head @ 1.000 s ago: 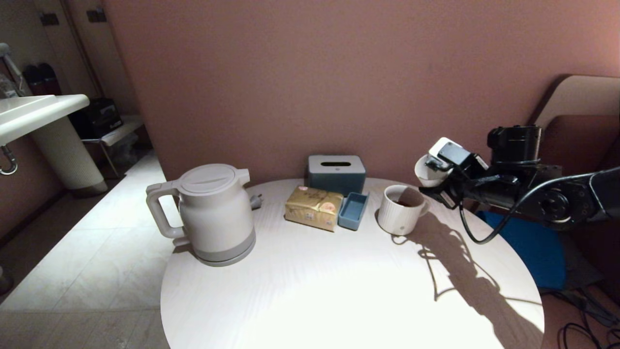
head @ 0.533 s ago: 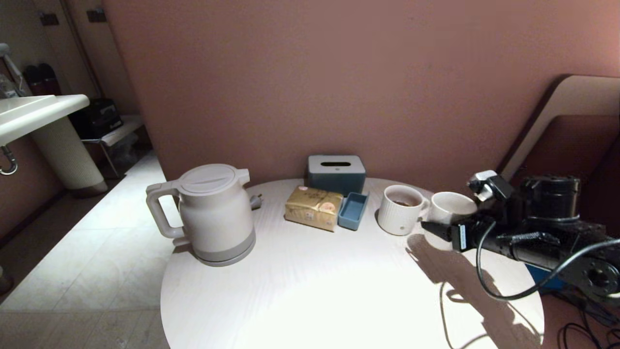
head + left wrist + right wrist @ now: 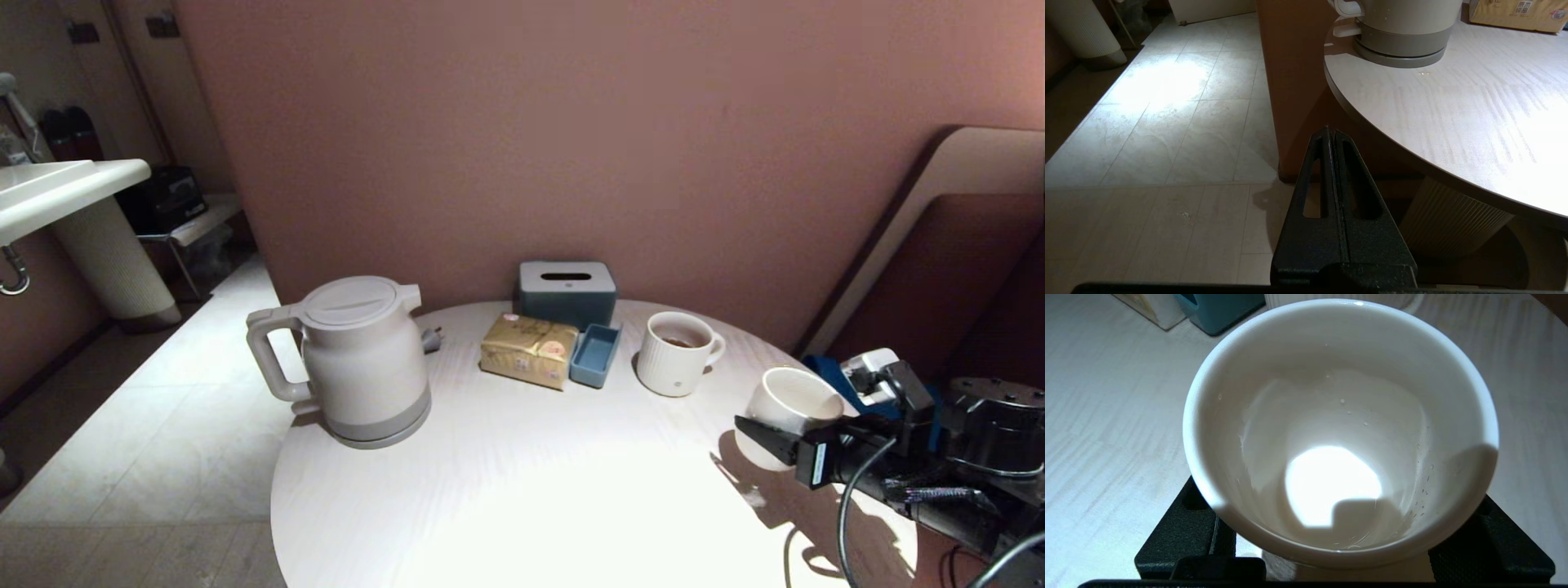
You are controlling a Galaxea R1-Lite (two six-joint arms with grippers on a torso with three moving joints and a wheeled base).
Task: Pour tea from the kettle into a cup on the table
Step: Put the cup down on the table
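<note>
Between the right gripper's [image 3: 775, 429] fingers sits the cup [image 3: 790, 400], clamped near the round white table's [image 3: 522, 490] edge (kettle [image 3: 359, 359] well apart, by tiled floor [image 3: 1159, 122]); the left gripper [image 3: 1331, 134] is pressed together.

The cup [image 3: 1341, 428] fills the right wrist view, upright, its inside wet with small droplets and holding no visible liquid. Black fingers [image 3: 1186, 535] of the right gripper [image 3: 1339, 555] flank its lower wall on both sides. Pale wood-grained tabletop [image 3: 1106, 416] lies beneath; a blue container's [image 3: 1220, 310] corner shows beyond.
</note>
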